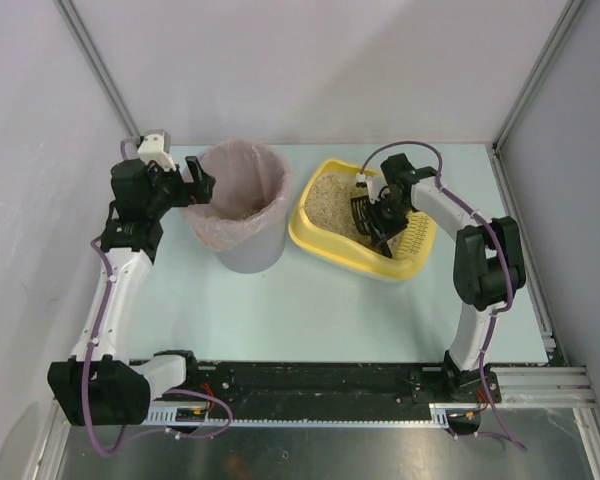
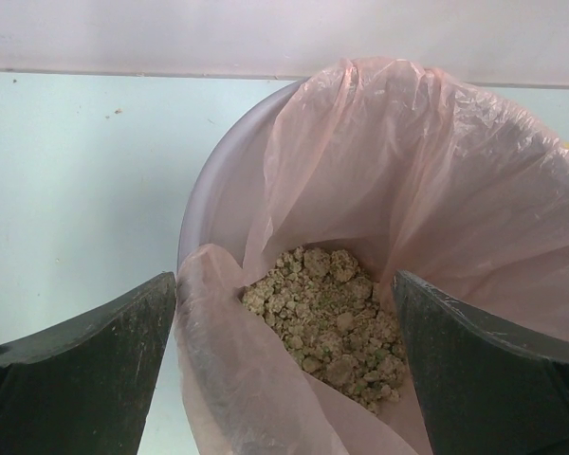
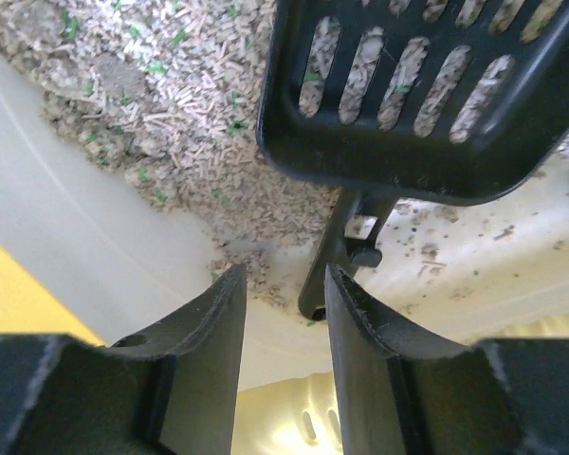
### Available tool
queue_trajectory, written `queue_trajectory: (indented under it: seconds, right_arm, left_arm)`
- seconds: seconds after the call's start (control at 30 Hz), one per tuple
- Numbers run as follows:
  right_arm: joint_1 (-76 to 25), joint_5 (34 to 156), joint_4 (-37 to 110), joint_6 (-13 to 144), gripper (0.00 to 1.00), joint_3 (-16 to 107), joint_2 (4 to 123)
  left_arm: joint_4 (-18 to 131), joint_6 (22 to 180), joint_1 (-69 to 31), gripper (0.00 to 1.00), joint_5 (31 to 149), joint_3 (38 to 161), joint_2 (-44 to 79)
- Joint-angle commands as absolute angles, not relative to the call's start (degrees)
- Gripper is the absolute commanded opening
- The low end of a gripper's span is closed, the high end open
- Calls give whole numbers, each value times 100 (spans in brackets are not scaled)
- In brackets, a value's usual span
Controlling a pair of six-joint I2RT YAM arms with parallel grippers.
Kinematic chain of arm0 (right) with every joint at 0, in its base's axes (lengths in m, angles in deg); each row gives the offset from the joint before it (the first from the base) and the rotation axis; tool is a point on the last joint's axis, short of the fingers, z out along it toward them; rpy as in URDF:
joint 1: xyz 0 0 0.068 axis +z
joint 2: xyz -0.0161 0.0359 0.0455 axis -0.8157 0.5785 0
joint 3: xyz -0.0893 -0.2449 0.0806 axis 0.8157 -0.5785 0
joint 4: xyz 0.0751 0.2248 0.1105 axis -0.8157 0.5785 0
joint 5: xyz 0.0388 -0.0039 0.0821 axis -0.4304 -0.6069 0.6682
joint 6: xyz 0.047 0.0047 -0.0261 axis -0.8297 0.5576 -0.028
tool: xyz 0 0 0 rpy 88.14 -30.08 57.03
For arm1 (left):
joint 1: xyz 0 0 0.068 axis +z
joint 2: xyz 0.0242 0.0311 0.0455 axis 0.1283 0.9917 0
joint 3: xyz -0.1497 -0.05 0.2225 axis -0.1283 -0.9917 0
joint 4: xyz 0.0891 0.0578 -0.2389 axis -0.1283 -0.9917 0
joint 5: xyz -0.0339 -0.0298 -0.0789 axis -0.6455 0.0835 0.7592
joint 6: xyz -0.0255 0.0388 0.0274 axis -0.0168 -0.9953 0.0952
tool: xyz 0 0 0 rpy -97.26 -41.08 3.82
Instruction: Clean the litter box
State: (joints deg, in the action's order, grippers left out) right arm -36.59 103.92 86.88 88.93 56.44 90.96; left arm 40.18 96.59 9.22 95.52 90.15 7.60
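From overhead, the litter box (image 1: 310,236) is sitting on the table (image 1: 310,310) at 3 o'clock of the grey bin (image 1: 250,256), near it but apart. The right claw (image 1: 380,218) is reaching down into the box beside the black scoop (image 1: 363,210), but this view is not showing how its jaws stand. The right wrist view is: the right claw (image 3: 284,284) is standing released, with the tip of the scoop (image 3: 408,95) handle lying against the 3 o'clock finger (image 3: 360,351) and a gap on the other side. The scoop's slotted head is lying over beige litter (image 3: 171,95) at 12 o'clock, by the box's pale wall (image 3: 95,246).

The left claw (image 1: 198,185) is hovering at the bin's 9 o'clock rim. Only the left wrist view is showing that the left claw (image 2: 284,370) is spread wide across the pink liner (image 2: 436,171) and that clumps (image 2: 322,313) are lying inside.
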Motion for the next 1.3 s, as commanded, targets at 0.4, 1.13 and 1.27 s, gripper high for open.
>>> queue_trajectory:
  seconds: [0.4, 1.13, 1.27]
  right_arm:
    - [-3637, 9716, 6777, 8233, 45, 5211, 7681]
    - [-4850, 8415, 3748, 6799, 45, 2462, 3870]
    - [-4850, 8310, 3024, 7002, 46, 1942, 3173]
  left_arm:
    - [4372, 9497, 966, 100, 9706, 8867, 364]
    - [5857, 9498, 852, 100, 9584, 8059, -972]
    - [6024, 9313, 781, 100, 9223, 7927, -1542]
